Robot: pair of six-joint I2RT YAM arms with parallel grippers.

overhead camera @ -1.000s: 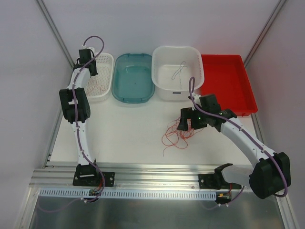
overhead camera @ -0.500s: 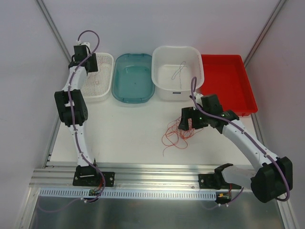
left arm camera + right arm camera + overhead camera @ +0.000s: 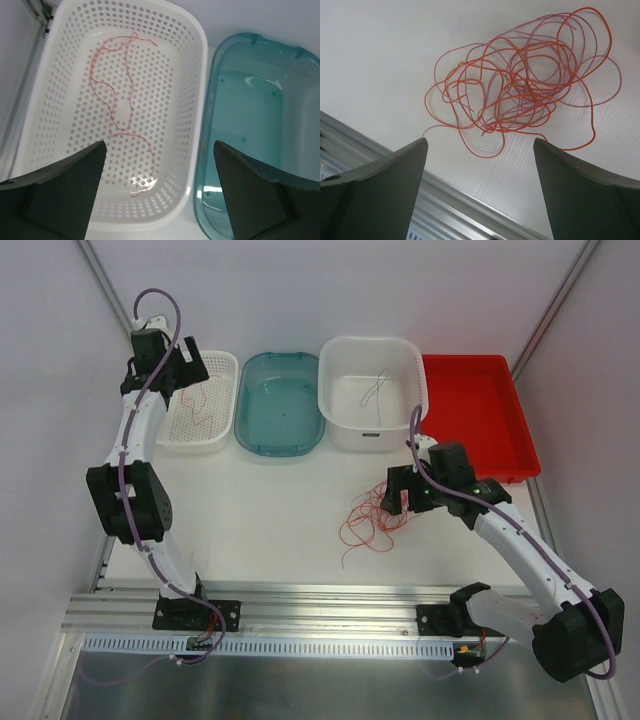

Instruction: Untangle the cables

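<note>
The red tangle lies on the near side of the tub, just ahead of the right claw. That claw's jaws are spread, and the tangle's long axis runs across the gap. The left claw, also spread, hangs well left of the tub over a lone strand in the basket.

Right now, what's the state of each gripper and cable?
left gripper, open, empty, above perforated basket
right gripper, open, empty, above cable tangle
red cable, single, loose in perforated basket
cable tangle, knotted, on table
grey cable, single, in white tub
</note>
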